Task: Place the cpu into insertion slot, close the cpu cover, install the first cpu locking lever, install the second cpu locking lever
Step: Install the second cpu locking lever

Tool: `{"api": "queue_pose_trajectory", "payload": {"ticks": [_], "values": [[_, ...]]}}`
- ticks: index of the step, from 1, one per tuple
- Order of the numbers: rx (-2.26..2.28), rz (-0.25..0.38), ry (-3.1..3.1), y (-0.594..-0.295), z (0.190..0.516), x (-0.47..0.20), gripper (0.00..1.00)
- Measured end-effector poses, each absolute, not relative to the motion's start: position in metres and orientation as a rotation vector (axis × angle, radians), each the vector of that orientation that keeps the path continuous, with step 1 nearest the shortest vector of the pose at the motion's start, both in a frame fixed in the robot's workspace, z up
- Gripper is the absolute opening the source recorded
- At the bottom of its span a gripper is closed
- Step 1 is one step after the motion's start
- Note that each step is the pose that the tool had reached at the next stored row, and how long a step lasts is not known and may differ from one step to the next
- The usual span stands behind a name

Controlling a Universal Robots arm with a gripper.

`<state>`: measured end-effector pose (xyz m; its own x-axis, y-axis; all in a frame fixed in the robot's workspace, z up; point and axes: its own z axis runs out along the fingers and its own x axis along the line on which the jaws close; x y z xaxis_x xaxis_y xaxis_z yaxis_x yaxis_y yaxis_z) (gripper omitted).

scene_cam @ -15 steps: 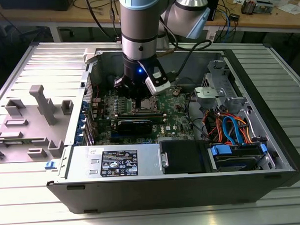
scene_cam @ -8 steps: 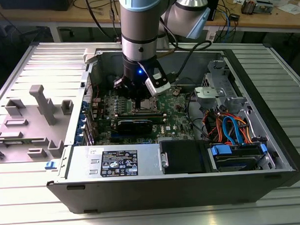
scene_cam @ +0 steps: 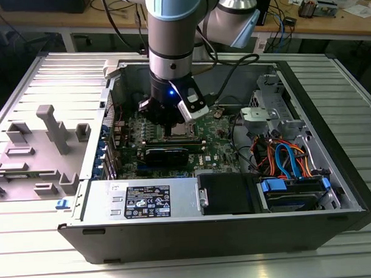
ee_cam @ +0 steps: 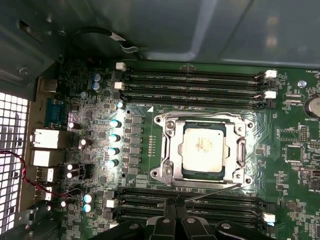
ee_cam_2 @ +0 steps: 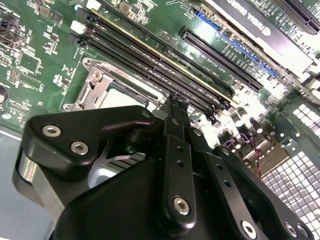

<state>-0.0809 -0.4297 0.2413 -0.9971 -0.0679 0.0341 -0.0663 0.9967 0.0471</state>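
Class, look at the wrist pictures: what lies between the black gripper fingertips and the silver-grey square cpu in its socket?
In the first wrist view, long black memory slots and a thin locking lever lie between the gripper and the cpu.

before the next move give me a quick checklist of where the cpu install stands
1. cpu seated in the insertion slot: ok, it lies flat and square inside it.
2. cpu cover closed over the chip: ok, the frame lies flat around the silver top.
3. Locking levers latched: not ok for one, a thin lever still angles away along the socket edge; the other, cannot tell.
4. gripper clear of the socket: ok, its tips sit over the memory slots beside it.
5. gripper empty: ok, nothing between the closed fingers.
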Motion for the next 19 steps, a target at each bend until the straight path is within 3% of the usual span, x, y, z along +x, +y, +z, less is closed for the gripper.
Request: {"api": "queue_pose_trajectory", "payload": {"ticks": [19], "values": [[0.171,-0.131,-3.090,-0.436,0.227,-0.084,0.11]]}}
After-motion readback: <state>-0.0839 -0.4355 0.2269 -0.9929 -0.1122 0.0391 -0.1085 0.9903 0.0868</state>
